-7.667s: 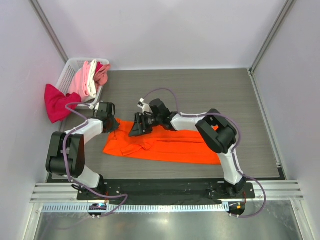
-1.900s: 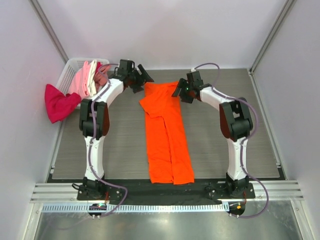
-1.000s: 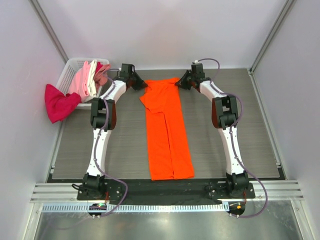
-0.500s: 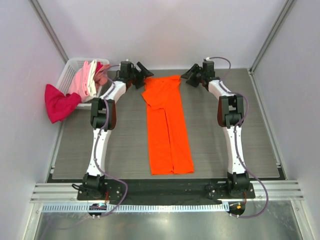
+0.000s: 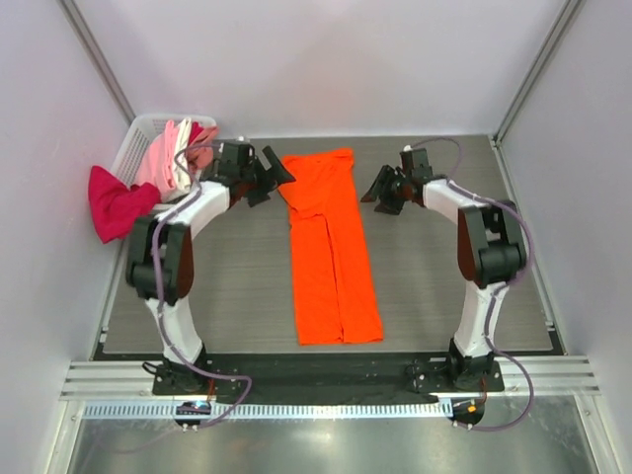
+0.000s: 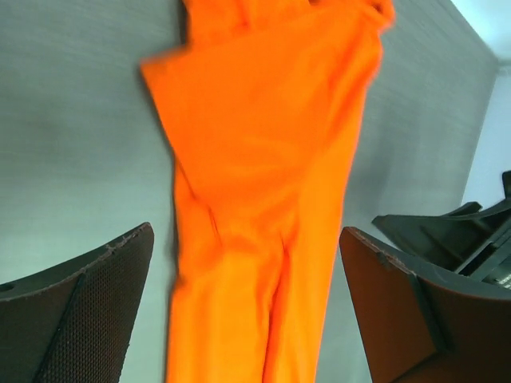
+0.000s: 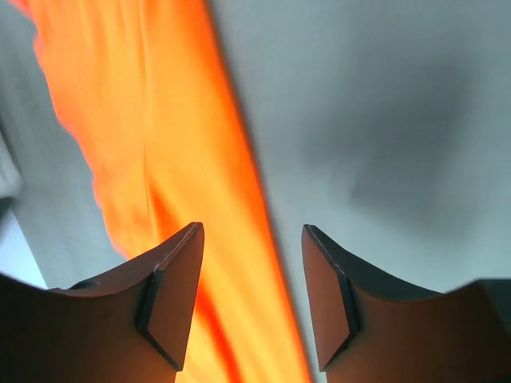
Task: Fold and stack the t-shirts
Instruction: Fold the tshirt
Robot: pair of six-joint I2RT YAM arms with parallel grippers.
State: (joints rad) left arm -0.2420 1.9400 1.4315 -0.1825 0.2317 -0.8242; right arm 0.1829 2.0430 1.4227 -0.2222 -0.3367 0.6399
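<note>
The orange t-shirt is lying flat in a long folded strip between my left gripper and my right gripper. I am letting it go now, so both are open and empty, backing away from its top corners. I think it is waiting for its next fold.

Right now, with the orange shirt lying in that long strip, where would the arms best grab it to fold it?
Probably the two far corners. The orange shirt lies flat as a narrow strip, and the left tool and right tool hang open just outside its far end, so each could pinch in from its own side.
</note>
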